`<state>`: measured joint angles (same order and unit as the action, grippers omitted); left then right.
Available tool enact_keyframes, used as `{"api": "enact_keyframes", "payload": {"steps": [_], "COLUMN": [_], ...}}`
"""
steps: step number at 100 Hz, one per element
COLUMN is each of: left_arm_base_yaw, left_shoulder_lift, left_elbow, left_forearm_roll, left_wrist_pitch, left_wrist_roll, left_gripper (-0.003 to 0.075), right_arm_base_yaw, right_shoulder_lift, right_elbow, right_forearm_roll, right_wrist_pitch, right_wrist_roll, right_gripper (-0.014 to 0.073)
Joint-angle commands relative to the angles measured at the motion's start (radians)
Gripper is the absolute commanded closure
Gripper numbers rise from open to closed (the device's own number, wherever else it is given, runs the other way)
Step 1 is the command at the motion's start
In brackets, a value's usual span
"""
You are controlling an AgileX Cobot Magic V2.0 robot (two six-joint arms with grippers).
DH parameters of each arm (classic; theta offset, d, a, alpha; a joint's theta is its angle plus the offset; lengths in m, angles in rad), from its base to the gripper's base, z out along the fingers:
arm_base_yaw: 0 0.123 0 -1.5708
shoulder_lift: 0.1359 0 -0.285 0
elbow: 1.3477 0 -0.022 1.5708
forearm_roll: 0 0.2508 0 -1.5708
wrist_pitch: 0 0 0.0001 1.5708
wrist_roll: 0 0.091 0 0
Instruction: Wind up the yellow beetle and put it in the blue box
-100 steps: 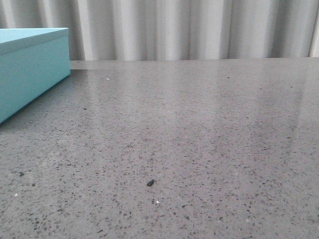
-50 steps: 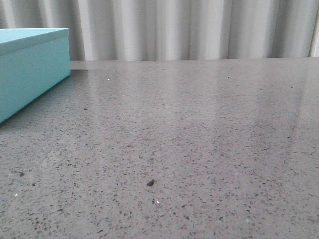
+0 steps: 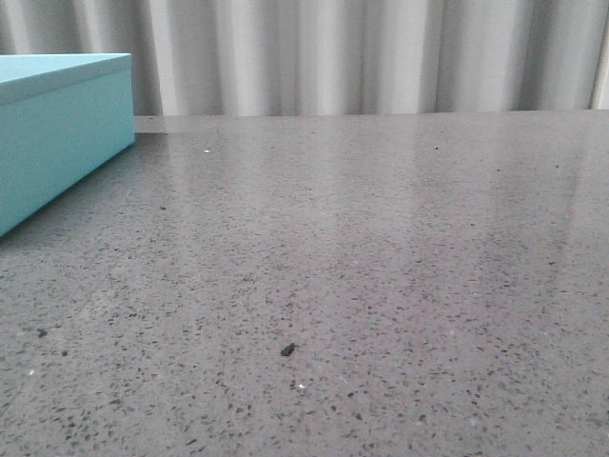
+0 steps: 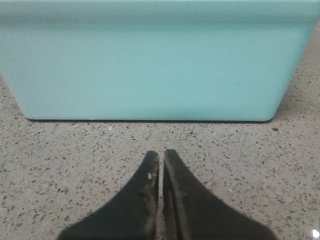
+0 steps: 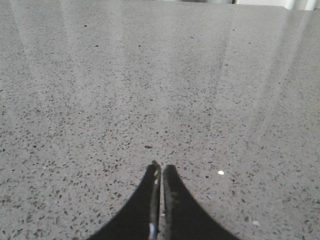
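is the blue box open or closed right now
Open. The blue box has no lid on in the front view, and the left wrist view shows the rim along the top of its wall.

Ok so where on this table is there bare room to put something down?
Nearly everywhere. In the front view the grey speckled table lies bare from the blue box at far left across to the right edge and back to the curtain. Only that far-left corner is taken. The shut left claw faces the box's side with a bare strip between; the shut right claw has open tabletop ahead.
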<state>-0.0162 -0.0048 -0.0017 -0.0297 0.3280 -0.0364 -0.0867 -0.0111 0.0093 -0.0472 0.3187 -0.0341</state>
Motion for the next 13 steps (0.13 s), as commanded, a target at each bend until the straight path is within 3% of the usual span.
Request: {"api": "enact_keyframes", "payload": {"steps": [1, 13], "left_arm_base_yaw": [0.003, 0.003], "left_shoulder_lift": [-0.032, -0.032], "left_elbow": [0.027, 0.027], "left_forearm_roll": [-0.002, -0.002], "left_wrist_pitch": [-0.05, -0.05], "left_wrist_roll": [-0.011, -0.011], "left_gripper": [0.0741, 0.0741], "right_arm_base_yaw": [-0.006, -0.006], "right_shoulder_lift": [-0.018, -0.018], "right_elbow": [0.021, 0.021], "right_forearm_roll": [-0.008, -0.008], "right_wrist_pitch": [-0.023, -0.023], "right_wrist_roll": [-0.005, -0.005], "right_gripper": [0.0635, 0.0635]}}
